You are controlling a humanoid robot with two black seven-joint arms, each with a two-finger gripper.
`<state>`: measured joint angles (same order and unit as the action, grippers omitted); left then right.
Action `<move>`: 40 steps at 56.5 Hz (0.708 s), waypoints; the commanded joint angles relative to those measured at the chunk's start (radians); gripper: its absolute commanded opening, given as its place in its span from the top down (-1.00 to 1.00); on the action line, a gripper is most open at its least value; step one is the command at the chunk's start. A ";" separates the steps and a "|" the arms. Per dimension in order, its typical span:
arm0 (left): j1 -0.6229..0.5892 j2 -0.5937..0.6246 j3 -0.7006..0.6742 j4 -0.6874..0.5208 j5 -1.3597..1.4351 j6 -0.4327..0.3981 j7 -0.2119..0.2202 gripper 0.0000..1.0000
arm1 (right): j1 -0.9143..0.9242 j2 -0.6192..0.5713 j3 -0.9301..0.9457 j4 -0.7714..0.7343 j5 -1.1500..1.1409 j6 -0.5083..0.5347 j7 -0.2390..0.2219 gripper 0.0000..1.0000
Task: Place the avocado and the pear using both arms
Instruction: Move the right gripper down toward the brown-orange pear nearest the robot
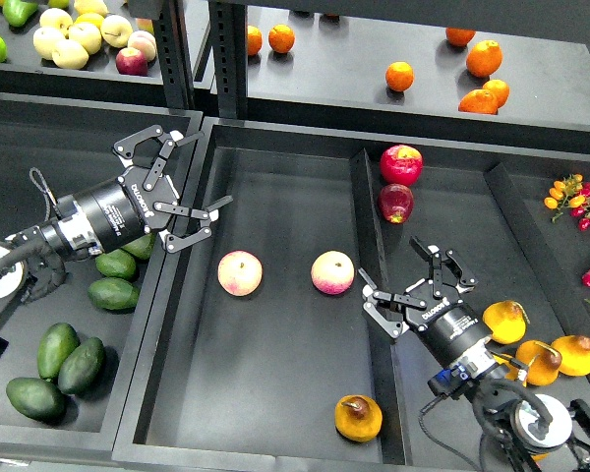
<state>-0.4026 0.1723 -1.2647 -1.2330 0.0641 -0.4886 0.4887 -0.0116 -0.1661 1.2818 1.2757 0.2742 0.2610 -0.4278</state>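
The orange-yellow pear [358, 418] with a brown stem lies at the front right of the middle tray [275, 393]. Several green avocados lie in the left bin; the darkest avocado [34, 398] is at its front left corner. My left gripper [205, 172] is open and empty, over the wall between the left bin and the middle tray, far from that avocado. My right gripper [393, 283] is open and empty above the divider on the tray's right side, well behind the pear.
Two pinkish round fruits [240, 272] [332, 272] lie mid-tray between the grippers. Two red apples [400, 163] and more orange-yellow pears [541, 362] sit in the right compartment. Lighter avocados [113, 293] lie under my left arm. Oranges [399, 75] are on the back shelf.
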 commanded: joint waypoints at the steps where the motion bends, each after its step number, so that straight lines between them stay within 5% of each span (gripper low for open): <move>1: 0.082 -0.129 -0.097 -0.069 0.000 0.000 0.000 -0.86 | -0.005 -0.052 -0.004 0.002 0.002 0.000 -0.061 -0.99; 26: 0.163 -0.172 -0.179 -0.112 -0.001 0.120 0.000 -0.96 | -0.008 -0.185 -0.068 -0.006 0.000 0.000 -0.061 -0.99; 40: 0.203 -0.172 -0.130 -0.098 -0.003 0.122 0.000 -0.98 | -0.067 -0.317 -0.183 -0.002 0.000 0.000 -0.061 -0.99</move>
<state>-0.2296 0.0000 -1.4223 -1.3266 0.0628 -0.3640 0.4886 -0.0548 -0.4127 1.1606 1.2688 0.2714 0.2600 -0.4889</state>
